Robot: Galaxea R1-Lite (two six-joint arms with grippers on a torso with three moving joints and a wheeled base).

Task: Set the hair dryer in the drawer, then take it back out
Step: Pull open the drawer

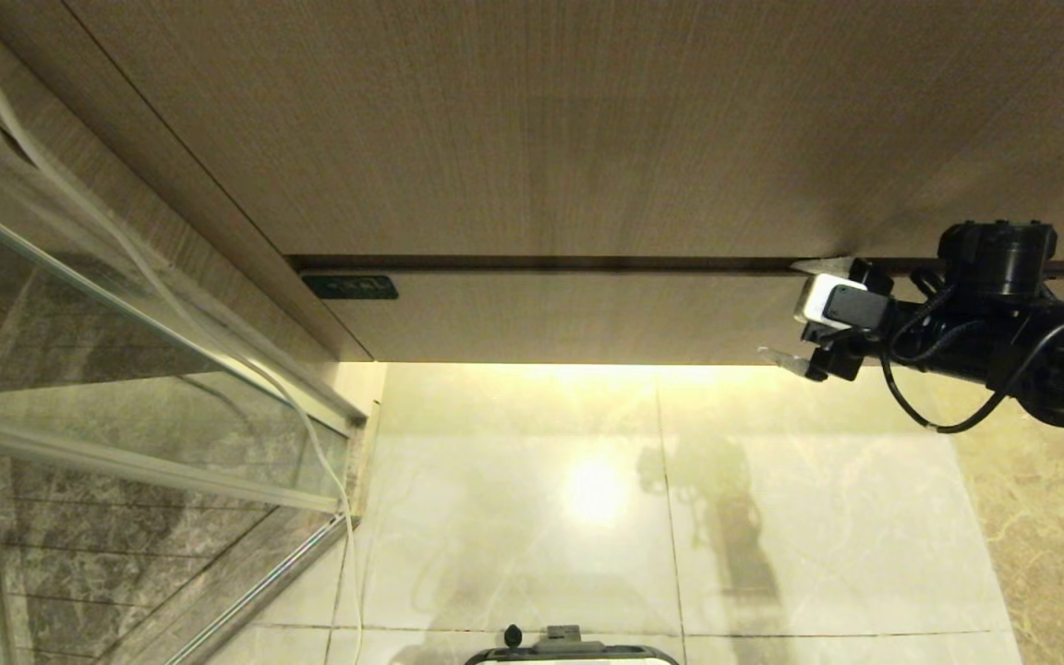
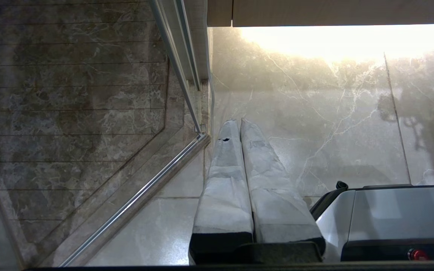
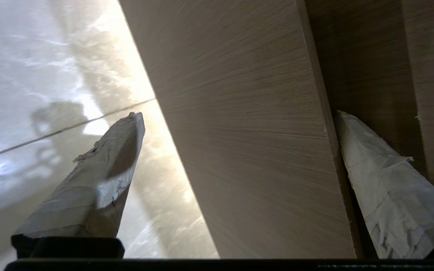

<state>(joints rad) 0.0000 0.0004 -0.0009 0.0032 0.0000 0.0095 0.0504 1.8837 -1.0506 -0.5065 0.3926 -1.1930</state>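
While I look down on the closed drawer [image 1: 569,319], its flat wood-grain front is my landmark for this check. At the front's left end, close under its upper edge, sits a small dark green label [image 1: 350,287]; it carries writing, but I cannot read it. No other brand or marking is legible in any view. My right gripper [image 1: 804,314] is at the drawer's right end, spread wide and straddling the front panel: in the right wrist view one taped finger [image 3: 386,188] sits in the dark seam above the panel's upper edge, while the other finger [image 3: 96,177] hangs off the lower edge over the glossy floor [image 1: 772,517]. The pincer holds nothing; I cannot tell whether either finger touches the wood. The right arm runs out of the head view to the right. The hair dryer appears in no view, so I cannot state its place. My left gripper [image 2: 239,122] is out of the head view; its own camera shows the two wrapped fingers pressed together side by side, empty, pointing at the floor below the drawer, beside a glass partition [image 2: 179,71] and the robot's base [image 2: 390,218]. A thin white cable [image 1: 310,434] runs along the glass left of the drawer, and both its ends are cut off.
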